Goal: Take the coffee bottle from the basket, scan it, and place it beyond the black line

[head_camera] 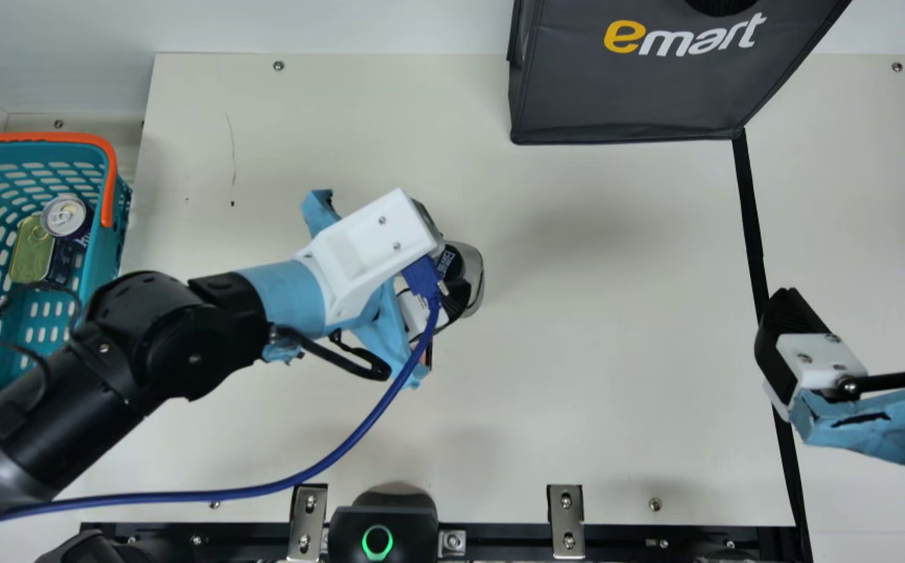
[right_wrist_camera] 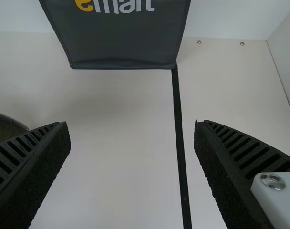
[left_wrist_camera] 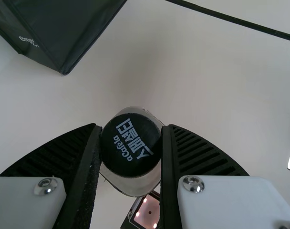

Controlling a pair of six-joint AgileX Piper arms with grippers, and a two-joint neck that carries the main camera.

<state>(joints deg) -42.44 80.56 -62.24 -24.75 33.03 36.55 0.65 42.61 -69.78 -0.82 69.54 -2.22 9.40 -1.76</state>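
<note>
The coffee bottle (head_camera: 474, 266) is held just left of the centre of the main view by the left gripper (head_camera: 446, 258), whose black ribbed fingers are closed on both sides of its black cap, as is shown in the left wrist view. Beside the bottle, near the bottom edge of that wrist view, a small device with a lit window (left_wrist_camera: 148, 212) is partly hidden by a finger. At the right edge of the main view, the right gripper (head_camera: 863, 303) is spread wide, with nothing held between its fingers. The black line (head_camera: 751, 211) is seen running down the right part of the frame from the corner of a dark bag (head_camera: 624, 90) at the upper right. At the left edge, two cans, one round (head_camera: 65, 215) and one flat (head_camera: 32, 254), are contained in the teal basket (head_camera: 92, 168).
</note>
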